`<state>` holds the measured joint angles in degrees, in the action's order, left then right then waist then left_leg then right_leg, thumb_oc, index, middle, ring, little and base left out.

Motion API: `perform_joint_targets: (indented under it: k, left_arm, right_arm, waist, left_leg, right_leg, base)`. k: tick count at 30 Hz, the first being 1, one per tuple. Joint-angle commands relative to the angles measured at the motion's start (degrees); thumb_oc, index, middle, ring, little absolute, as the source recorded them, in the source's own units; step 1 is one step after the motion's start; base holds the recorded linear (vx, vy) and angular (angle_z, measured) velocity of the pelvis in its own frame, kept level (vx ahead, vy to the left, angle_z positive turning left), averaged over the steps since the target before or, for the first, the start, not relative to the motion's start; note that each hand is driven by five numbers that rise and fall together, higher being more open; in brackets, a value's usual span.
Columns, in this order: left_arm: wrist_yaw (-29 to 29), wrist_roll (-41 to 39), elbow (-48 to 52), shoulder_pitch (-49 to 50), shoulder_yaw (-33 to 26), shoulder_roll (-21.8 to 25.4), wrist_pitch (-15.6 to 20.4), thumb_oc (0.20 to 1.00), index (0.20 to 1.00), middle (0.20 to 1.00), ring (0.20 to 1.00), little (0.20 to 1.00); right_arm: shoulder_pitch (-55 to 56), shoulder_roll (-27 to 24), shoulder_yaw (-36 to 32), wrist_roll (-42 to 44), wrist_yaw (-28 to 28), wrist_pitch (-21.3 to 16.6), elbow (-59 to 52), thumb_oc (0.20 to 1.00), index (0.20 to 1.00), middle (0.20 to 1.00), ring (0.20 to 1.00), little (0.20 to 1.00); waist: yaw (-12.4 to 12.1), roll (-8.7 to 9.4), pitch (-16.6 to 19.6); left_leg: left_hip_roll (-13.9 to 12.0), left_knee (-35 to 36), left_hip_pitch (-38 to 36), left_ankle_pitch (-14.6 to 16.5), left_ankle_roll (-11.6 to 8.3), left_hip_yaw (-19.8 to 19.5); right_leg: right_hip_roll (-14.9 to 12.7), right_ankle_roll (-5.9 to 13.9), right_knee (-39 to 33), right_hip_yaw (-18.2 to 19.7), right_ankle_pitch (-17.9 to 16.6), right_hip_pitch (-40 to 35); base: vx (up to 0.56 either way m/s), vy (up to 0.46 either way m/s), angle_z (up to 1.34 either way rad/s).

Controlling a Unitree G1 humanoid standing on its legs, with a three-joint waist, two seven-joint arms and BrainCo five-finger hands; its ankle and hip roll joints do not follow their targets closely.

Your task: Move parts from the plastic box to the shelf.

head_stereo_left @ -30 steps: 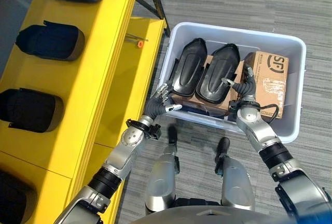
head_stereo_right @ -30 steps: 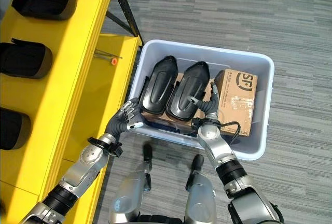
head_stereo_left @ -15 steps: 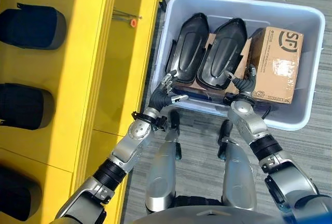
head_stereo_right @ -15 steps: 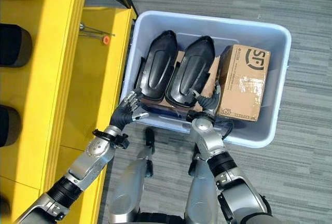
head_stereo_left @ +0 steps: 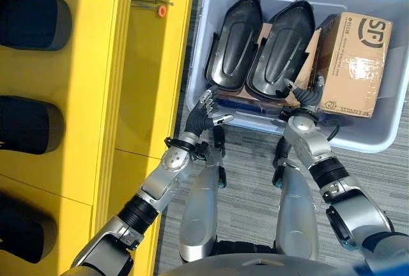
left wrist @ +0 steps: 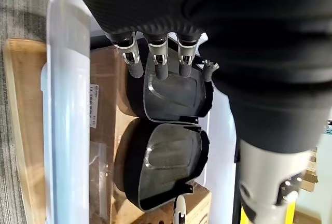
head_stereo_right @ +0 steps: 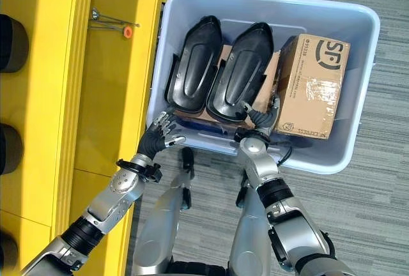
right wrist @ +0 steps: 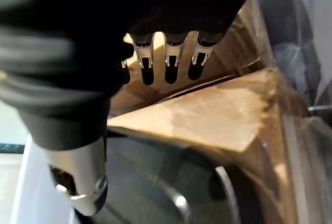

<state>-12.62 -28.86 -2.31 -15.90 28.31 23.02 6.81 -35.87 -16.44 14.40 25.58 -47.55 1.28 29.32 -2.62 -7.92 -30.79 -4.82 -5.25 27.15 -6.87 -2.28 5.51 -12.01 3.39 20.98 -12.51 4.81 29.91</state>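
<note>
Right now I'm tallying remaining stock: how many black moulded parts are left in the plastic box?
2: the left black moulded part and the right black moulded part lie side by side on cardboard in the pale plastic box. More may be hidden beneath.

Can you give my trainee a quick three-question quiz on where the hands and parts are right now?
1. True or false: both black parts lie in the plastic box.
2. Which hand reaches between the right-hand part and the cardboard box? A) left hand B) right hand
3. Fill in: the left hand's fingers are open at the box's near ___ corner.

Key: 1 true; 2 B; 3 left.
</note>
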Motion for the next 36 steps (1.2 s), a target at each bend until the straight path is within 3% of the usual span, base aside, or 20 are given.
perform_joint_targets:
  k: [1,5,10,14,21,24,26,30,31,36]
  left_arm:
    - [-1.1,-1.4,6.1,0.9,0.5,-0.7,2.1,1.000,1.000,1.000,1.000,1.000]
    - [-0.8,-1.4,5.5,0.5,0.7,-1.0,2.3,1.000,1.000,1.000,1.000,1.000]
    - [-0.1,-1.3,4.7,0.2,1.0,-1.2,2.9,1.000,1.000,1.000,1.000,1.000]
    - [0.3,-2.1,3.8,-0.3,1.3,-1.1,4.2,1.000,1.000,1.000,1.000,1.000]
    - [1.2,-1.9,3.8,-0.4,1.7,-1.1,4.7,1.000,1.000,1.000,1.000,1.000]
    - [1.2,-1.7,3.3,-0.5,1.7,-1.3,4.9,1.000,1.000,1.000,1.000,1.000]
    - [1.4,-2.1,2.8,-0.5,1.6,-1.2,5.8,1.000,1.000,1.000,1.000,1.000]
    - [1.0,-2.1,2.4,-0.4,1.9,-1.4,6.7,1.000,1.000,1.000,1.000,1.000]
    - [1.1,-2.4,2.2,0.2,2.3,-1.5,7.1,1.000,1.000,1.000,1.000,1.000]
    - [1.7,-1.8,3.2,0.1,2.3,-1.1,6.8,1.000,1.000,1.000,1.000,1.000]
  right_arm:
    - [-2.8,-2.0,-1.1,-6.6,-1.2,-1.7,0.3,1.000,1.000,1.000,1.000,1.000]
    - [-5.5,-3.4,-0.8,-9.6,-1.6,-0.7,2.2,1.000,1.000,1.000,1.000,1.000]
    - [-8.3,-4.6,-0.8,-7.6,-0.8,0.0,5.7,1.000,1.000,1.000,1.000,1.000]
    - [-13.1,-7.1,-0.2,-16.0,-2.4,1.8,10.9,1.000,1.000,1.000,1.000,1.000]
    - [-16.6,-7.9,1.9,-13.6,-1.3,4.8,14.6,1.000,1.000,1.000,1.000,1.000]
    - [-17.8,-8.3,2.8,-16.7,-0.6,6.5,16.3,1.000,1.000,1.000,1.000,1.000]
    - [-18.9,-8.7,4.0,-19.5,-0.2,10.5,17.8,1.000,1.000,1.000,1.000,1.000]
    - [-19.8,-9.1,6.0,-18.9,-0.8,10.4,20.3,1.000,1.000,1.000,1.000,1.000]
    - [-19.3,-8.9,6.3,-18.3,-0.9,10.5,20.8,1.000,1.000,1.000,1.000,1.000]
    - [-19.4,-7.7,4.9,-7.3,0.4,5.5,23.2,1.000,1.000,1.000,1.000,1.000]
  waist:
    - [0.3,-2.26,1.0]
    - [-0.1,-2.65,1.0]
    - [-0.7,-3.16,1.0]
    - [-1.7,-3.95,1.0]
    - [-2.7,-4.36,1.0]
    - [-3.0,-4.52,1.0]
    - [-3.3,-4.57,1.0]
    - [-3.6,-4.78,1.0]
    - [-3.4,-4.61,1.0]
    - [-3.9,-4.50,1.0]
  left_leg:
    - [6.8,0.1,0.9,4.7,3.02,0.4]
    - [7.1,-0.4,2.6,4.5,3.16,0.3]
    - [7.4,-1.0,4.1,4.5,3.28,0.1]
    - [7.7,-2.1,6.6,4.3,3.37,-0.1]
    - [8.0,-3.4,9.2,4.4,3.45,-0.3]
    - [8.1,-3.7,10.0,4.4,3.49,-0.3]
    - [8.1,-4.2,11.1,4.4,3.58,-0.2]
    - [8.0,-4.6,12.2,4.4,3.59,0.0]
    - [8.4,-4.8,11.0,5.8,3.34,-0.1]
    - [8.7,-5.8,12.3,6.3,3.56,-0.4]
  right_leg:
    - [5.9,0.41,0.7,6.6,1.4,1.3]
    - [5.7,0.50,1.5,6.8,1.4,2.8]
    - [5.7,0.50,2.4,7.0,1.6,4.2]
    - [5.4,0.62,3.8,7.0,1.9,6.5]
    - [5.2,0.60,5.0,6.8,2.1,8.5]
    - [5.2,0.67,5.4,6.9,2.1,9.4]
    - [5.2,0.74,5.8,6.8,2.1,10.2]
    - [5.1,0.80,6.5,6.9,2.2,11.3]
    - [4.8,1.20,7.0,7.5,3.7,10.2]
    - [4.7,1.20,7.4,7.3,4.0,10.9]
  base:
    - [-0.01,0.039,0.03]
    - [-0.02,0.043,0.03]
    - [-0.01,0.042,0.03]
    - [-0.02,0.059,0.10]
    - [-0.01,0.030,0.10]
    - [0.00,0.033,0.04]
    - [0.00,0.035,0.05]
    - [0.02,0.037,0.01]
    - [0.06,0.023,0.01]
    - [0.01,-0.003,0.12]
